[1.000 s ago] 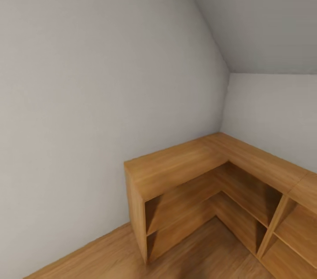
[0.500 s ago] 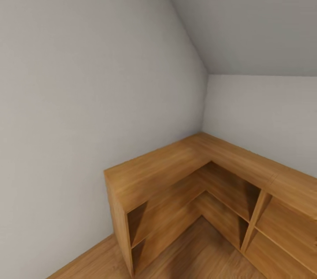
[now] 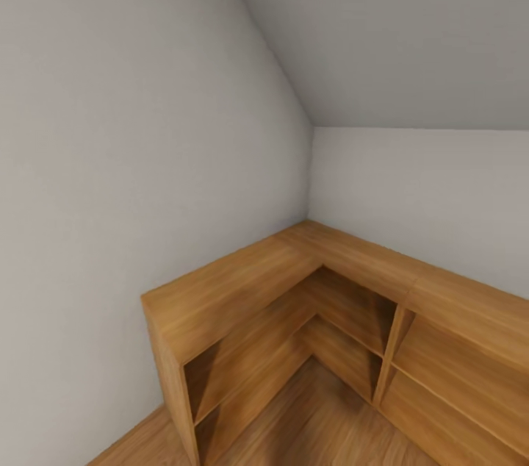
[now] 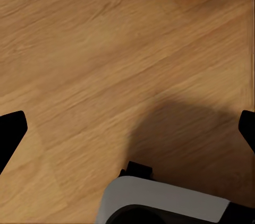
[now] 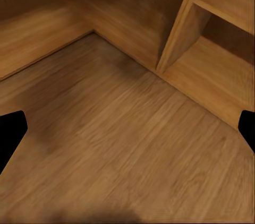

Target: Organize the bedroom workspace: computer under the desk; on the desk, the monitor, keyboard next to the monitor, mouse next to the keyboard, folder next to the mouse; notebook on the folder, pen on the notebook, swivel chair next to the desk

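I face a room corner with an L-shaped wooden shelf unit (image 3: 242,282) standing against grey walls. In the left wrist view my left gripper (image 4: 127,131) is open, its black fingertips (image 4: 11,131) spread wide over bare wooden floor (image 4: 106,59). In the right wrist view my right gripper (image 5: 127,131) is open too, its fingertips (image 5: 10,131) far apart above the floor, close to the shelf's lower compartments (image 5: 212,70).
The shelf unit has open, empty compartments (image 3: 345,319) and runs along both walls, under a sloped ceiling (image 3: 382,25). A white and grey part of my own body (image 4: 159,203) sits low in the left wrist view. Wooden floor (image 3: 323,422) lies in front of the shelves.
The whole head view has shifted: the shelf corner slid left in the picture and more of the right-hand shelf run came in, so the camera has turned right.
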